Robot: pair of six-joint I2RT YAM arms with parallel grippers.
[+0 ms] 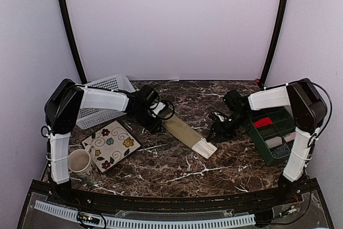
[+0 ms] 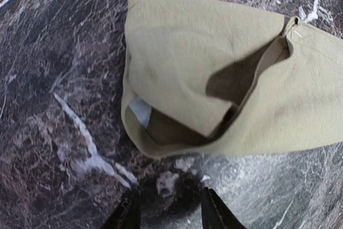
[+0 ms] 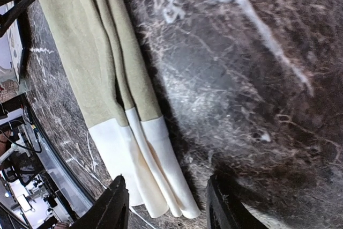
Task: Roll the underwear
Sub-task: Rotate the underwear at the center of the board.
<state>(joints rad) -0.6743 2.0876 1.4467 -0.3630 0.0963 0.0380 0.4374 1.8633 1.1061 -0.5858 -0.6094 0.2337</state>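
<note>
The olive-khaki underwear (image 1: 185, 132) lies on the marble table, folded into a long narrow strip that runs from the middle toward the near right, where its cream waistband (image 1: 205, 148) ends. My left gripper (image 1: 158, 127) is at the strip's far-left end. In the left wrist view that folded end of the underwear (image 2: 214, 79) lies just ahead of my left gripper (image 2: 169, 210), which is open over bare table. My right gripper (image 1: 215, 135) stands open beside the waistband (image 3: 144, 159). The underwear (image 3: 91, 52) stretches away from my right gripper (image 3: 169, 207), which holds nothing.
A white slatted basket (image 1: 102, 103) lies tipped at the back left. A floral plate (image 1: 110, 144) and a mug (image 1: 80, 162) sit near the left arm's base. At the right, a green bin (image 1: 283, 117) holds a red roll (image 1: 262, 122) and a grey-white roll (image 1: 276, 142).
</note>
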